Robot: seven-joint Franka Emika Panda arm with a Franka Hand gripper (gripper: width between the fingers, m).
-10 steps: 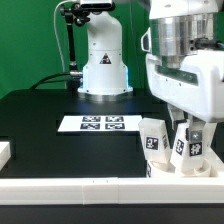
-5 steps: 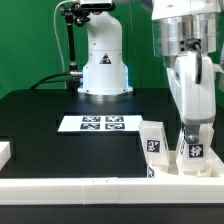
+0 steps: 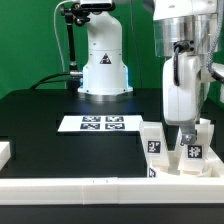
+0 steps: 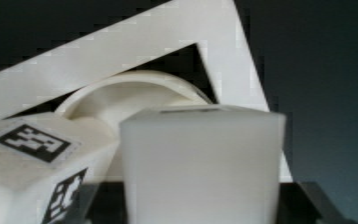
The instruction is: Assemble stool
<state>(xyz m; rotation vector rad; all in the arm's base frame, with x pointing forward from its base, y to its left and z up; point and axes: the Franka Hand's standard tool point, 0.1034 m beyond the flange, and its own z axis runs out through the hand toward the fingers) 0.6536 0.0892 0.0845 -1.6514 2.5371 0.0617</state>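
The round white stool seat (image 3: pixel 166 171) lies at the table's front corner on the exterior view's right. My gripper (image 3: pixel 190 138) is shut on a white tagged leg (image 3: pixel 192 153) that stands upright on the seat. A second leg (image 3: pixel 152 141) stands on the seat on the exterior view's left of it, and a third leg (image 3: pixel 206 131) shows partly behind. In the wrist view the held leg (image 4: pixel 202 160) fills the middle between my dark fingers (image 4: pixel 107 203). The tagged neighbour leg (image 4: pixel 43 160) and the seat's curved edge (image 4: pixel 131 95) lie beyond it.
White border rails (image 3: pixel 80 190) run along the table's front edge and meet in a corner (image 4: pixel 194 40) close to the seat. The marker board (image 3: pixel 99 124) lies mid-table. The arm's white base (image 3: pixel 104 65) stands at the back. A white block (image 3: pixel 4 152) sits at the exterior view's left edge.
My hand has turned about its upright axis while staying on the leg, so it now shows its narrow side. The leg's tag face has turned with it.
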